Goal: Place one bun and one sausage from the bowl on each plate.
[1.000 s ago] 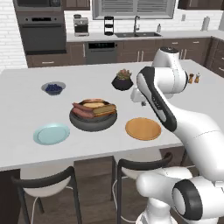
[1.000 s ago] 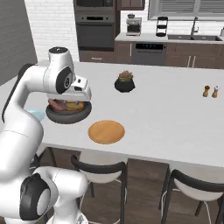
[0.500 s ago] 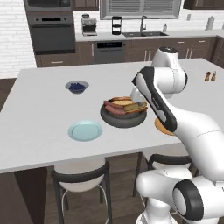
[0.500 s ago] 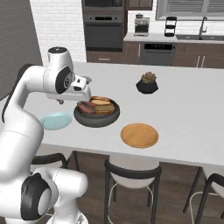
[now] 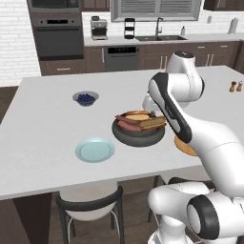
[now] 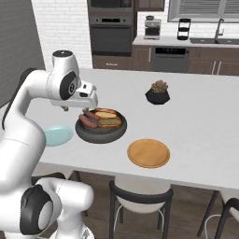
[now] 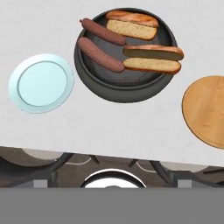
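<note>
The dark-grey bowl sits on the white island, also seen in the base views. It holds two split buns and two sausages. The pale blue plate lies bare on one side of the bowl. The orange-brown plate lies bare on the other, partly behind my arm in the left base view. My gripper hangs high on the near side of the bowl, apart from the food. Its fingers are hard to make out.
A small bowl of blueberries stands further back on the island, as does a black plant pot. Salt and pepper shakers are at the far right. Stools stand under the near counter edge.
The whole picture has shifted, so the base has driven sideways along the island. The hand is on the near side of the bowl. Food and plates lie as before.
</note>
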Controlling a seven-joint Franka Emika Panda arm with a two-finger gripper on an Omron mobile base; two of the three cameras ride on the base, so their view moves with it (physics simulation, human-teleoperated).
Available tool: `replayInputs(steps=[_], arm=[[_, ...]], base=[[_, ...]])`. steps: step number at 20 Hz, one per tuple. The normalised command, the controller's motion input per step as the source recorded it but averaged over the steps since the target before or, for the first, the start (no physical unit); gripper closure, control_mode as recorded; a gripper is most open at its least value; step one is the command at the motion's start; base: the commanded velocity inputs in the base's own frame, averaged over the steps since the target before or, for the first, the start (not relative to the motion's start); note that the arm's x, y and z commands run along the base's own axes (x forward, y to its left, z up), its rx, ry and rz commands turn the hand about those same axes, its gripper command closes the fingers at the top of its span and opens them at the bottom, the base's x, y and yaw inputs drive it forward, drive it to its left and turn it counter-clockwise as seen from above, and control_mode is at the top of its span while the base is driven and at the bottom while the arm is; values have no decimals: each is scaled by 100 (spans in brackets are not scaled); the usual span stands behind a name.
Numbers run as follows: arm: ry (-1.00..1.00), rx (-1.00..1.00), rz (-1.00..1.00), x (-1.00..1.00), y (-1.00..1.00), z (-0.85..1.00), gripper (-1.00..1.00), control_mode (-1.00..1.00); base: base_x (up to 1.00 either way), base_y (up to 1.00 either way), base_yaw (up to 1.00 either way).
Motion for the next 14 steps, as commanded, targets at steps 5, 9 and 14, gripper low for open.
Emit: replayInputs(steps=[5, 9, 14], arm=[[0, 0, 0, 11, 0, 0, -100, -100], [5, 0, 0, 90, -11, -1, -100, -100], [27, -3, 3, 100, -39, -25, -100, -100]], base=[[72, 0, 0], [0, 0, 0], [0, 0, 0]])
